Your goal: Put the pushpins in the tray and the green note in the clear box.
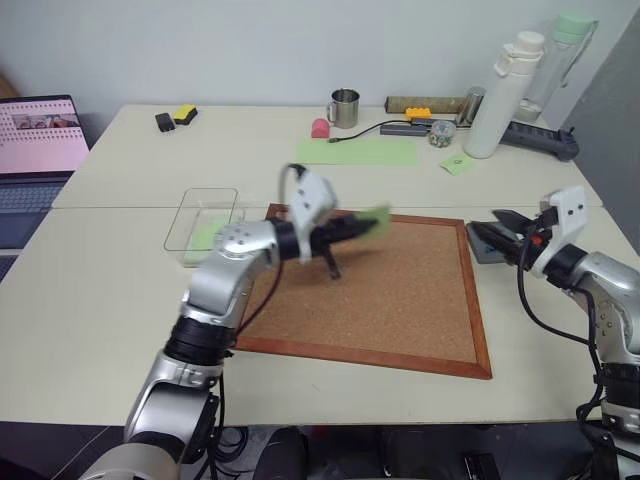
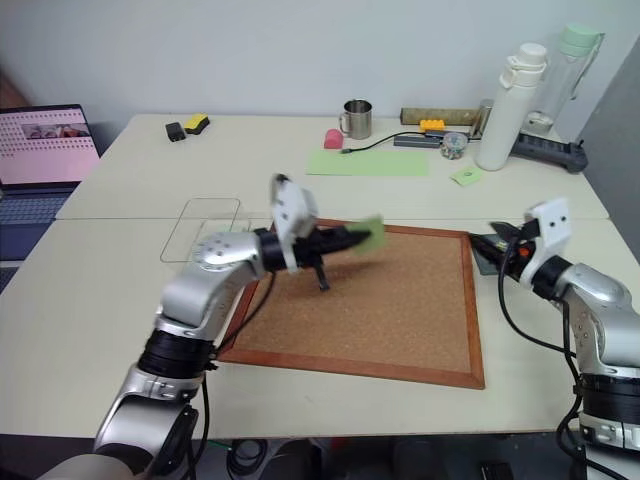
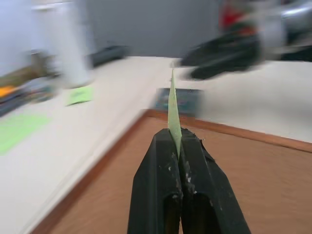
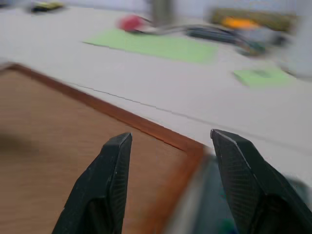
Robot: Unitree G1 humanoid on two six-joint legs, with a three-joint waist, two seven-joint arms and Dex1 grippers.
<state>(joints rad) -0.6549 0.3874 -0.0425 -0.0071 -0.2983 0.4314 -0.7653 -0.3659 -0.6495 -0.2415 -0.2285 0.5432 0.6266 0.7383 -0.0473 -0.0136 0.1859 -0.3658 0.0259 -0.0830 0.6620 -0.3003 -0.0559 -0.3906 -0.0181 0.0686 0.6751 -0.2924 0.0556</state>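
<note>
My left gripper (image 1: 355, 228) is shut on the green note (image 1: 376, 219), holding it edge-up above the cork board (image 1: 400, 300); the left wrist view shows the note (image 3: 173, 105) pinched between the closed fingers. The clear box (image 1: 203, 222) lies left of the board, behind that arm. My right gripper (image 4: 170, 141) is open with nothing between its fingers, hovering at the board's right edge over the dark grey tray (image 1: 482, 243). The pushpins are too small and blurred to make out.
A long pale green sheet (image 1: 355, 151), a small marked green note (image 1: 456, 163), a white bottle (image 1: 505, 95) and a metal mug (image 1: 343, 108) stand at the back. A laptop (image 1: 35, 150) sits at the far left.
</note>
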